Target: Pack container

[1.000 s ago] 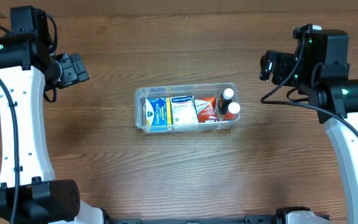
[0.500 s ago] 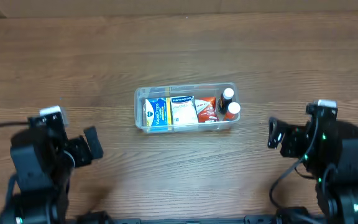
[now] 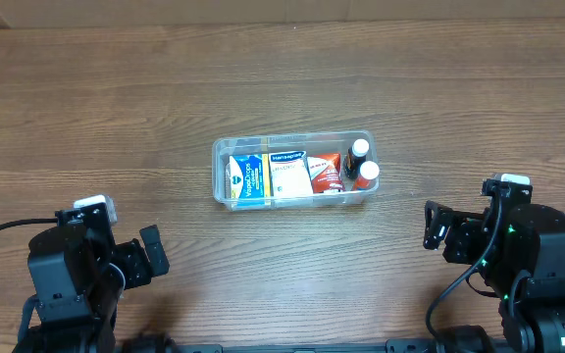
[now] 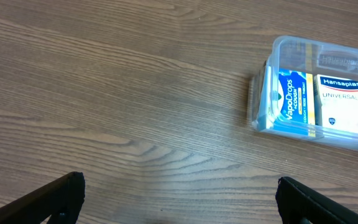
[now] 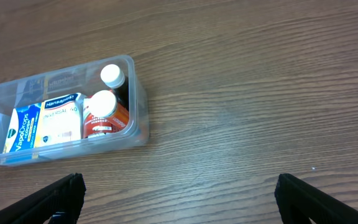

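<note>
Container [image 3: 220,176] sits in the middle of the wooden table [image 3: 282,69], and I read it as packed. A blue VapoDrops box [image 3: 247,177], a white Hansaplast box [image 3: 289,174], a red packet [image 3: 326,173] and two white-capped bottles [image 3: 368,172] fill it end to end, with nothing loose around it that I can see. Further out, my left gripper [image 4: 179,202] and right gripper [image 5: 179,199] hang near the table's front edge, well apart from it, both spread wide and empty, so I judge little is left beyond parking the arms.

table [image 3: 282,69]: wood grain, matt | tub [image 5: 140,106] ahead-left of right claw [image 5: 178,199]: clear glossy plastic | boxes [image 5: 17,127]: printed card | caps [image 5: 111,74]: white plastic
</note>
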